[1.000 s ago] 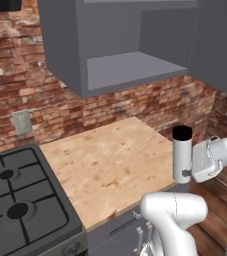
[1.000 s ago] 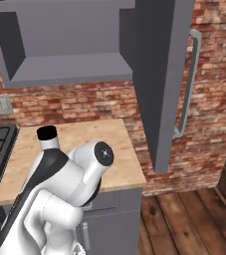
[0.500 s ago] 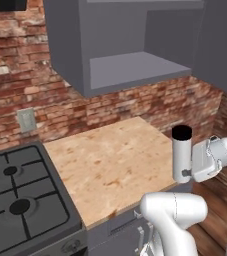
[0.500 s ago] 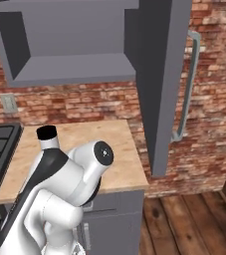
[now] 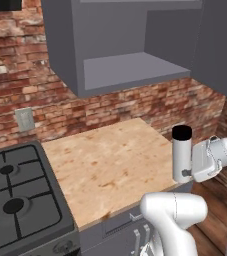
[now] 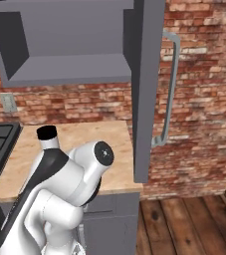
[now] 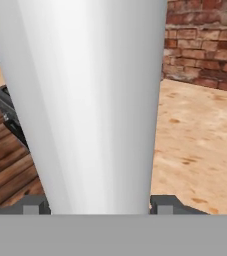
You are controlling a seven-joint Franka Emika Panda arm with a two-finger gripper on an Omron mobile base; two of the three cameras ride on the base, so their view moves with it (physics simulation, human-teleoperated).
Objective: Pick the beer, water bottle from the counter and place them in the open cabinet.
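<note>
Silver-grey water bottle [image 5: 181, 155], upright and pinched in the pincer [image 7: 99, 204] off the table's [image 5: 110, 165] right edge, apparently needs lifting high and staying vertical to clear the open cabinet's [image 5: 130, 70] shelf lip.

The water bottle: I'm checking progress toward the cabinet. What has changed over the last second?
The base drove, so both base views shifted slightly. The water bottle stayed upright, clamped between the fingers, at the same place beside the counter. The open cabinet shelf stays bare.
</note>
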